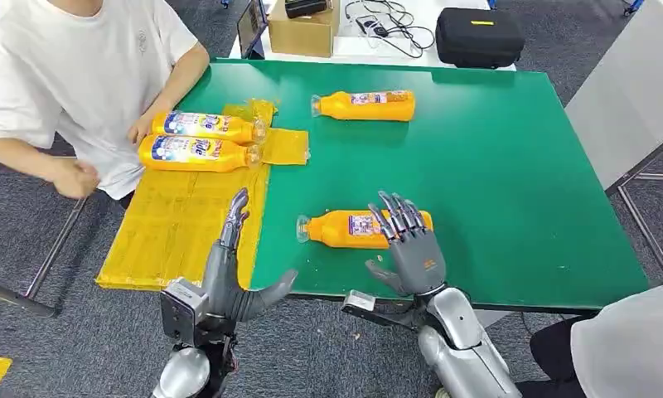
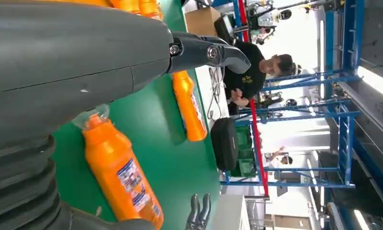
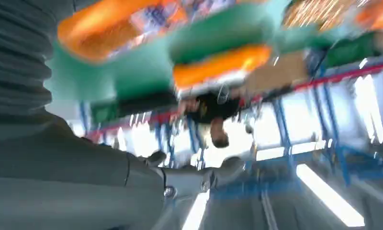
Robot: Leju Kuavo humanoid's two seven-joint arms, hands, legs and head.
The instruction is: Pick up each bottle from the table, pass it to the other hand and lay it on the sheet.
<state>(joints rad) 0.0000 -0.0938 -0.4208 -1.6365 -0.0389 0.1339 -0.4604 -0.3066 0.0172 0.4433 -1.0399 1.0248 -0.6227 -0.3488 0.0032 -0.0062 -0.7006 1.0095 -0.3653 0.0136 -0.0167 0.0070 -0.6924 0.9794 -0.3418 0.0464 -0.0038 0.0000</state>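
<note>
Right now the right hand (image 1: 411, 240) hangs over the near bottle (image 1: 345, 229), fingers spread and holding nothing — fingertips overlap the bottle's base end in the head view, but I can't tell if they touch it. The left hand (image 1: 233, 265) is upright at the table's front edge, fingers straight, thumb out wide, also holding nothing, beside the yellow sheet (image 1: 179, 224).

The near bottle lies on its side on the green table (image 1: 494, 182), cap pointing toward the left hand. A far bottle (image 1: 365, 105) lies well apart toward the back. Two more bottles (image 1: 200, 139) lie side by side on the sheet, w/ a person's hand (image 1: 142, 128) resting by them.

Risks, as I judge them:
- A round bottle lying flat will roll if the fingers push on one side first — it could trundle to the front edge, which is near.
- The hand sits over the base end, not the middle; a grip there would probably leave the cap end drooping, making the pass awkward.
- The smooth plastic & glossy label may slip in a loose hold during the hand-over.
- The person's arm is close to the sheet, so a lay-down could bump it or the bottles already there.
- The right wrist view is blurred, so contact can't be checked from it.
</note>
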